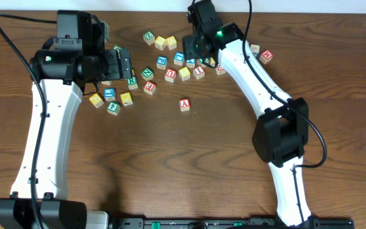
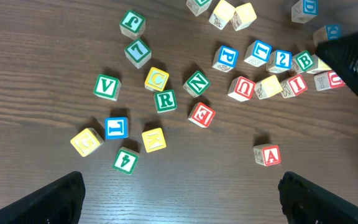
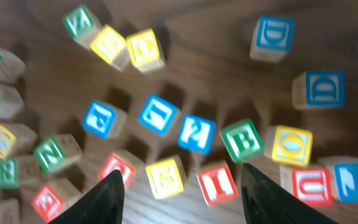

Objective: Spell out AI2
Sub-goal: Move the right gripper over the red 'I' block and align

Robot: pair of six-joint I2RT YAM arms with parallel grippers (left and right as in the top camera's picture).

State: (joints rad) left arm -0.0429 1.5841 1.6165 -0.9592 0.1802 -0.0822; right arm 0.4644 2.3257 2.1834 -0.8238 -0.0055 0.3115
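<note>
Painted wooden cubes (image 1: pixel 149 37), including the red A block (image 1: pixel 184 104), dot the grained surface (image 1: pixel 170 165); left fingers (image 2: pixel 48 200) and right fingers (image 3: pixel 107 199) gape apart.

Right gripper (image 3: pixel 181 170): two dark fingers rose from the lower edge, spread wide, gripping nothing

Between the jaws, side by side on the wooden table (image 3: pixel 204 74): yellow block (image 3: pixel 165 177), mark blurred; red I block (image 3: pixel 217 185)

Just beyond the jaws, in a loose row: blue 1 block (image 3: pixel 158 114), blue 2 block (image 3: pixel 196 134), green B block (image 3: pixel 242 140), yellow O block (image 3: pixel 288 145)

Outside one finger: red U block (image 3: pixel 311 185). Outside the other: green N block (image 3: pixel 51 154)

Well beyond the jaws: two blue D blocks (image 3: pixel 325 87), apart; a touching yellow pair (image 3: pixel 146 48)

Whole view was soft with blur
</note>
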